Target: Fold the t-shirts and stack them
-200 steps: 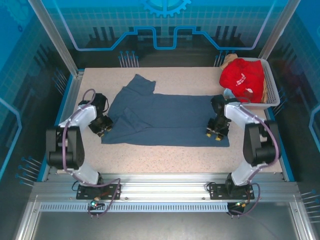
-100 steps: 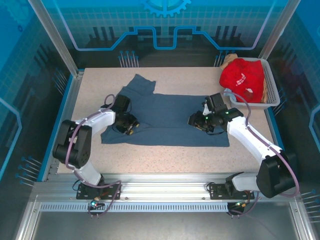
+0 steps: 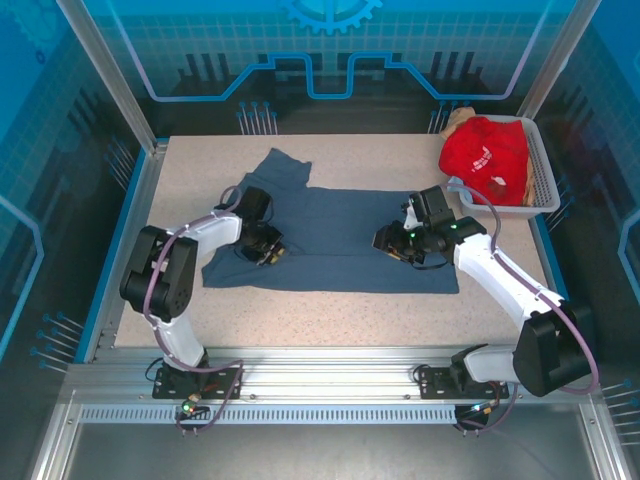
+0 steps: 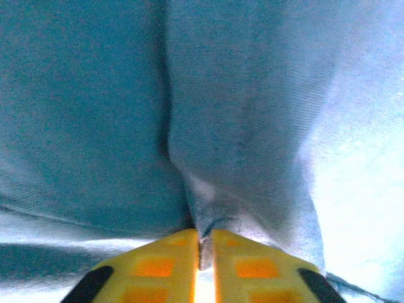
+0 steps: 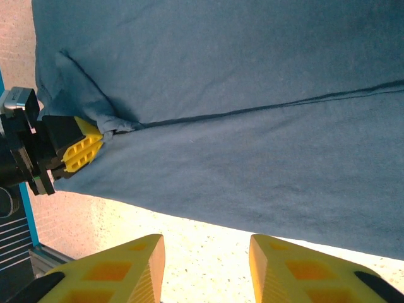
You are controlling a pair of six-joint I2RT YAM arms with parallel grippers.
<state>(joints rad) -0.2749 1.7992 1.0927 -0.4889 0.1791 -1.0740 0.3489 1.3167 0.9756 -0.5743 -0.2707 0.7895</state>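
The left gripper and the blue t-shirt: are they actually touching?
Touching. In the left wrist view the left gripper is pinched shut on a raised ridge of the blue t-shirt, with cloth squeezed in between.

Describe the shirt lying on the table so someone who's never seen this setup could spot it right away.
Start at the speckled table. Spread across its middle lies a plain slate-blue t-shirt, a fold of it pinched by the left gripper. Unlike the red printed t-shirt heaped in the white basket at the far right corner, it is laid out flat.
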